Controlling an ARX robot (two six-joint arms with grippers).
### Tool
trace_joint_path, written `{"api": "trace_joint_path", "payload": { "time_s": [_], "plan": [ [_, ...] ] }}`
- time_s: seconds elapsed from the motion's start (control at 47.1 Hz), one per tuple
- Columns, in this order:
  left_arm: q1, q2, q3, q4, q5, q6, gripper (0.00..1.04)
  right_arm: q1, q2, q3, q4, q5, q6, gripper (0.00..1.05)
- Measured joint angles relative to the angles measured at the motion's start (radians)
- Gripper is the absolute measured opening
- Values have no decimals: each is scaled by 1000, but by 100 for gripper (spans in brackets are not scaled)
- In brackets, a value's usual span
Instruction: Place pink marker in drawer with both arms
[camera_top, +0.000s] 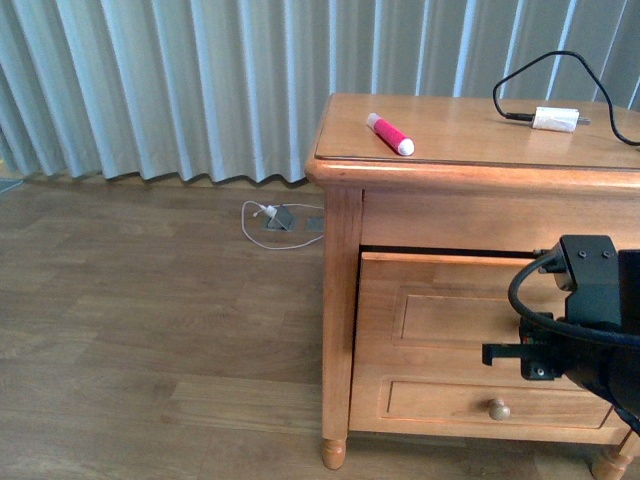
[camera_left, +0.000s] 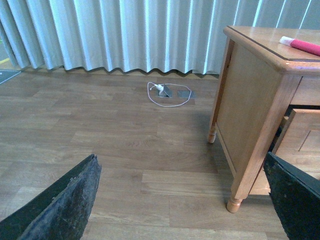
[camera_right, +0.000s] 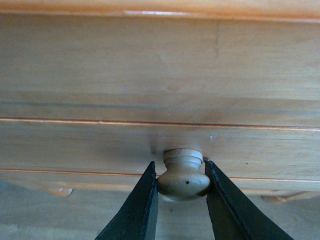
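Pink marker (camera_top: 390, 134) is lying flat on the nightstand top (camera_top: 470, 135), near its front left corner. Its long axis is running diagonally, the white cap pointing toward the front edge. It is showing again at the edge of the left wrist view (camera_left: 302, 45). It is not in the drawer yet.

Drawer (camera_top: 440, 310) is sitting just below the top, out only a crack, with a dark gap along its upper edge. Right gripper (camera_right: 180, 167) is pinching the drawer's round knob (camera_right: 183, 177), one finger touching each side. In the front view the right arm (camera_top: 585, 310) is hiding that knob.

Left gripper (camera_left: 180, 165) is hanging with its fingers spread wide and holding nothing. It is held back in front of the nightstand's left side, high enough to look onto its top, with the marker ahead and to the right.

From the right jaws the marker is lying up and to the left. The right arm looks committed to the pull, so the free left arm is likely the one to pick. It would need to move forward and right and close across the diagonal axis.

Charger plug (camera_top: 555, 120) with a black cable is sitting well apart at the back right.
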Motion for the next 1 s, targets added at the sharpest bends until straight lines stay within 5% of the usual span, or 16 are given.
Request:
{"api": "trace_joint_path", "payload": {
  "time_s": [0.85,0.999],
  "plan": [
    [0,0,0,0,0,0,99,-114,-377,-612,112,-215,-22,22],
    [0,0,0,0,0,0,99,-121,-411,-637,114,-200,-26,43]
  ]
}}
